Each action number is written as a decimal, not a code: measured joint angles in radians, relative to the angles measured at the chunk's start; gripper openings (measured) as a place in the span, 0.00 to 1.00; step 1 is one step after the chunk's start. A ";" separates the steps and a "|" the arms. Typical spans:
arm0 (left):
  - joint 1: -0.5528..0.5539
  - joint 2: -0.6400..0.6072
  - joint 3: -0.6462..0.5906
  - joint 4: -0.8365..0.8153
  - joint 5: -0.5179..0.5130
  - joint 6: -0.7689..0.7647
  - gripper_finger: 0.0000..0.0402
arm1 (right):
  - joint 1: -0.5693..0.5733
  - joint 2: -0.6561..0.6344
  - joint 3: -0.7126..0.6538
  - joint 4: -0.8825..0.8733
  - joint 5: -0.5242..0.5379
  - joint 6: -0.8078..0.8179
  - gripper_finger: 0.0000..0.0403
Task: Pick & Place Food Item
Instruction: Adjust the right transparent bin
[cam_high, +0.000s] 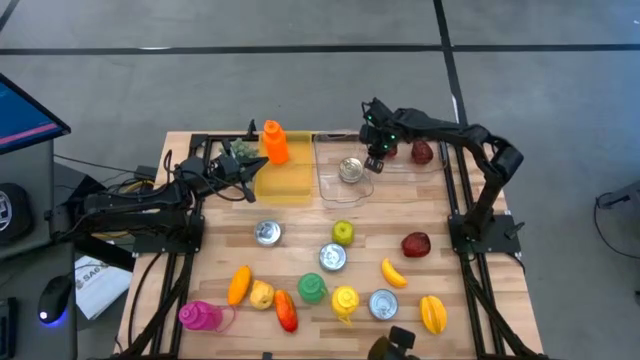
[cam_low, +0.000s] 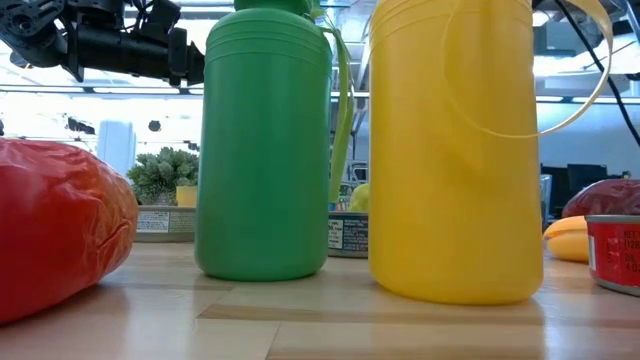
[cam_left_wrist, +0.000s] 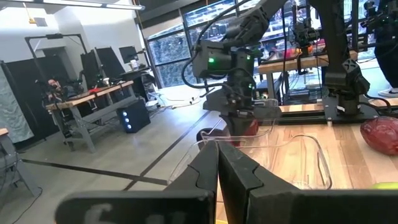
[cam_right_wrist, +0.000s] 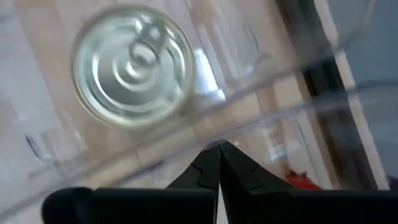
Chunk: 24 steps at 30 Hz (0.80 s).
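**Both grippers closed and empty; can sits in the clear bin**

The right gripper (cam_high: 374, 160) hovers over the far right part of the wooden table (cam_high: 300, 240), above the rim of the clear plastic bin (cam_high: 330, 185). Its two dark fingers (cam_right_wrist: 219, 167) are pressed together with nothing between them. Just beside it, inside the bin, a round silver tin can with a pull-tab lid (cam_high: 351, 170) stands upright. A dark red fruit-shaped item (cam_high: 423, 152) lies near the bin's far right corner.

The left gripper (cam_high: 250, 178) rests at the far left, next to the yellow plastic bin (cam_high: 285, 182), fingers (cam_left_wrist: 214, 177) likewise clenched on nothing. An orange plastic bottle (cam_high: 274, 141) stands at that bin's far edge.

Other items are spread over the near half of the table: a green plastic bottle (cam_low: 265, 150), a yellow plastic bottle (cam_low: 455, 150), a red pepper-like piece (cam_low: 55, 225), more tin cans, a banana (cam_high: 393, 272) and a pink bottle (cam_high: 198, 316).
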 joint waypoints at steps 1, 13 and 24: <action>0.000 0.000 0.000 0.000 0.000 0.000 0.00 | 0.005 0.000 0.000 0.008 -0.002 0.010 0.00; 0.000 0.000 0.000 0.000 0.000 0.000 0.00 | 0.041 0.000 0.000 0.084 -0.057 0.072 0.00; 0.000 0.000 0.000 0.000 0.003 0.000 0.00 | 0.039 -0.075 0.002 0.053 0.152 0.089 0.00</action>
